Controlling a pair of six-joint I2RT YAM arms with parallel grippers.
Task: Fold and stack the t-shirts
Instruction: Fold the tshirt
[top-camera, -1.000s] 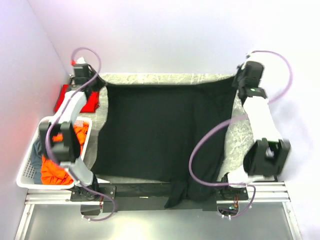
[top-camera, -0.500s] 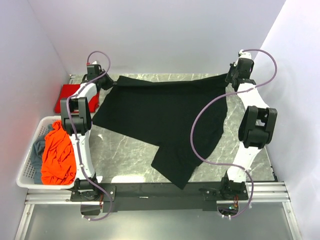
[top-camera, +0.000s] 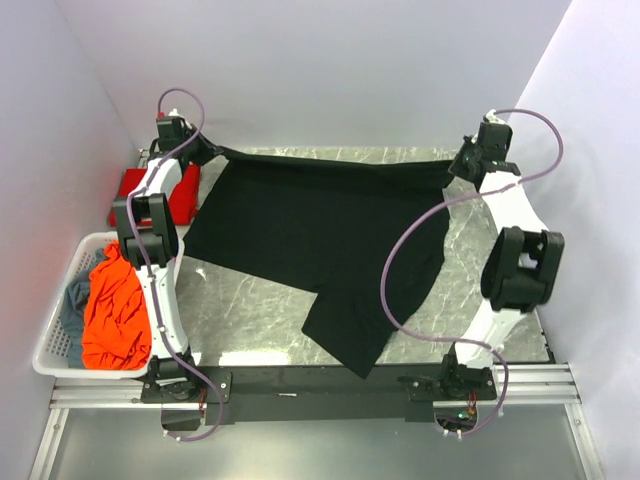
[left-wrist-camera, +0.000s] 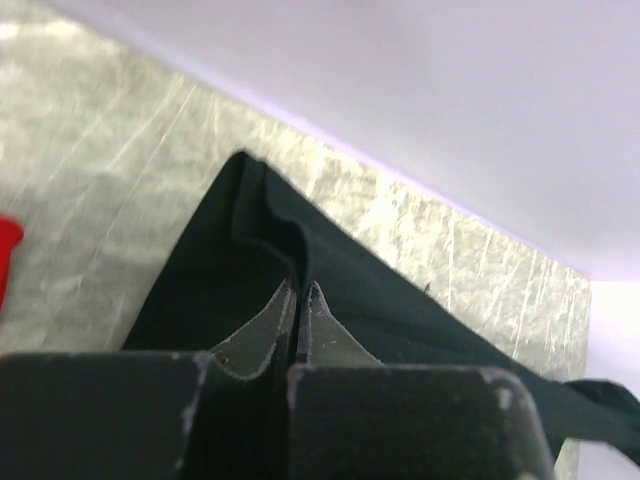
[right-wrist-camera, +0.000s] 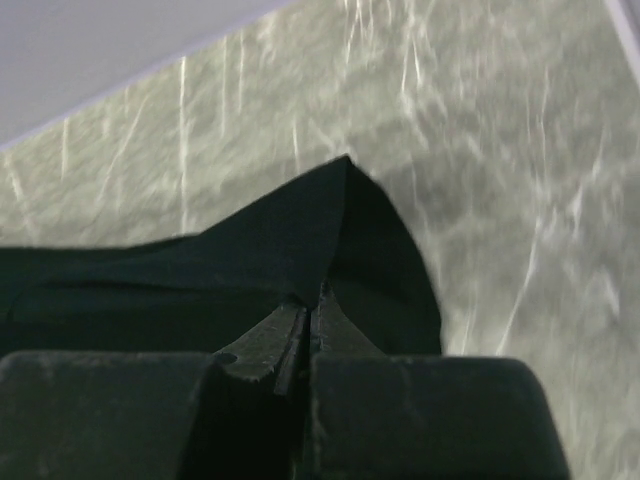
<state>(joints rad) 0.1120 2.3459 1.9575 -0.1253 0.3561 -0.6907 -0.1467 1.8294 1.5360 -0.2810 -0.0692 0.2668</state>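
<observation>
A large black t-shirt (top-camera: 320, 240) is stretched across the far half of the marble table, its lower part trailing toward the near edge. My left gripper (top-camera: 213, 152) is shut on its far left corner (left-wrist-camera: 262, 215). My right gripper (top-camera: 455, 163) is shut on its far right corner (right-wrist-camera: 345, 235). In each wrist view the jaws pinch black cloth at their tips. A folded bright red t-shirt (top-camera: 182, 195) lies at the far left, partly behind the left arm. An orange-red t-shirt (top-camera: 115, 310) and a grey-blue one (top-camera: 72, 300) lie crumpled in the basket.
The white perforated basket (top-camera: 55, 360) stands off the table's left side. Lavender walls close in the back and both sides. A black rail (top-camera: 300, 385) with the arm bases runs along the near edge. Bare marble (top-camera: 240, 320) shows near the left front.
The shirt has swung from covering the whole table to being pulled toward the back wall. Over the last half second the right gripper moved slightly inward.
</observation>
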